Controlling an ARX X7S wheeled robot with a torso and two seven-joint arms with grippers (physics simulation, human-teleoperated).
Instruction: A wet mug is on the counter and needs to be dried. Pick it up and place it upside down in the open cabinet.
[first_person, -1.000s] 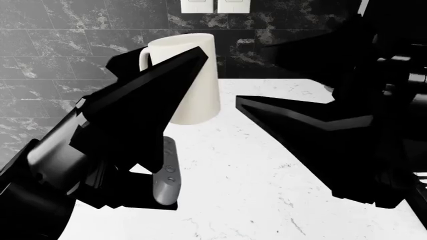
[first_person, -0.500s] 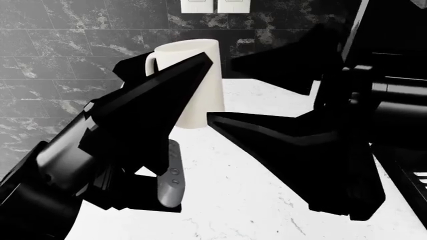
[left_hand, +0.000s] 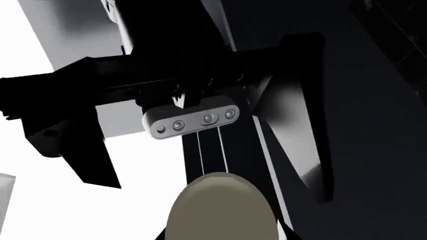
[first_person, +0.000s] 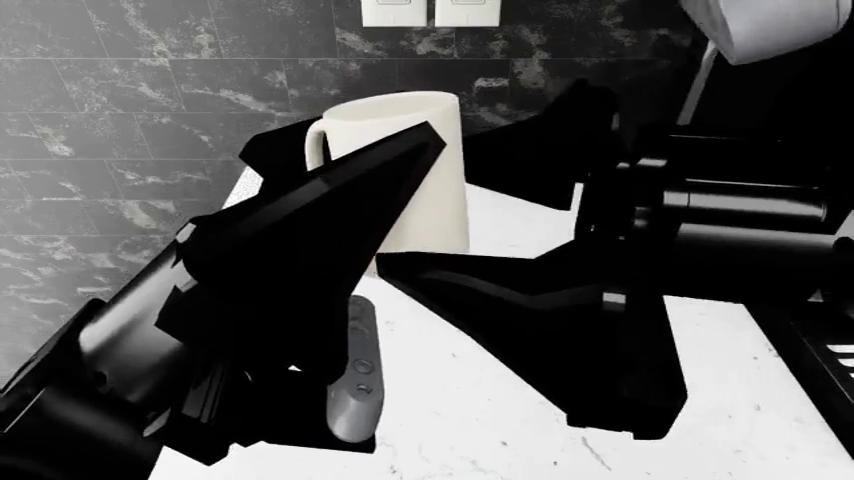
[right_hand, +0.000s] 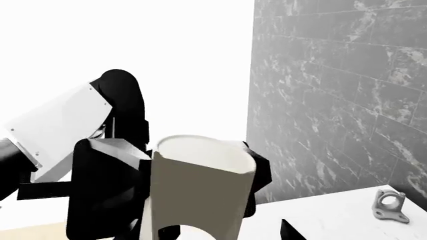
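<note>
Since the earlier frames the right gripper is reaching further across toward the mug, its black fingers now spreading wide with the upper one level with the mug's side and the lower one stretching along the surface beneath it; the mug itself is a little further right in the head view than before. The mug is held upright by the left gripper above the white surface close to the dark marbled wall, handle turned to the left, directly below a pair of white wall switches. The left gripper is holding the mug and hiding part of it, its jaws around it, with one finger showing on each side in the left wrist view. In the right wrist view the mug is filling the centre, its rim facing up, and a small grey metal bracket is resting on the surface near the wall, well apart from it
</note>
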